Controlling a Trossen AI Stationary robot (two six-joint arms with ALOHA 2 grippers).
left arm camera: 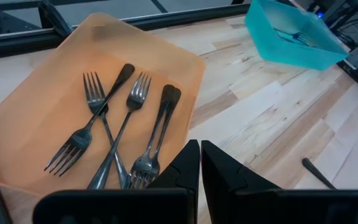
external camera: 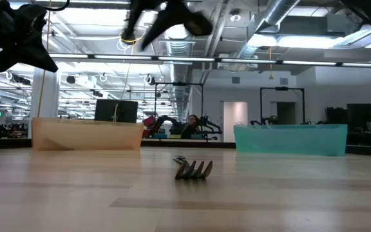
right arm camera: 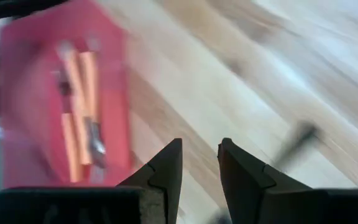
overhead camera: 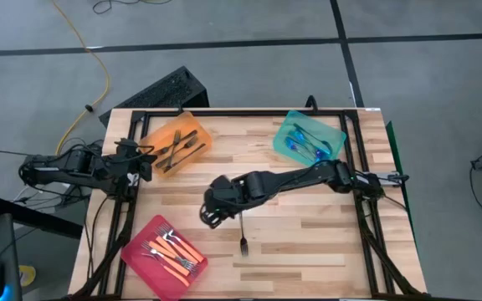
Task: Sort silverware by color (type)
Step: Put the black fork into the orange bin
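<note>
- One dark fork [overhead camera: 244, 233] lies alone on the bare desk [overhead camera: 308, 242], tines toward the near edge, handle running straight back toward the far side.
- In the low view that dark fork's tines face the camera, flat on the wood.
- Right tool [overhead camera: 211, 212] hovers just beside the handle end, a little to the left-arm side of it and farther back; its fingers stand apart with nothing between them.
- So the fork sits nearer the front edge than the tool, long axis front to back. I'd judge the right arm is clearly the closer one for this pick.
- Pink tray [overhead camera: 138, 250] at the near corner on the left arm's side holds the orange forks [overhead camera: 174, 252].
- Left tool [overhead camera: 143, 161] waits farther back by the orange tray [overhead camera: 197, 128], fingers pressed together, empty.
- That orange tray carries the dark forks [overhead camera: 176, 148], likely where the loose one belongs.
- Teal tray [overhead camera: 281, 134] at the far side holds the blue forks [overhead camera: 305, 142].
</note>
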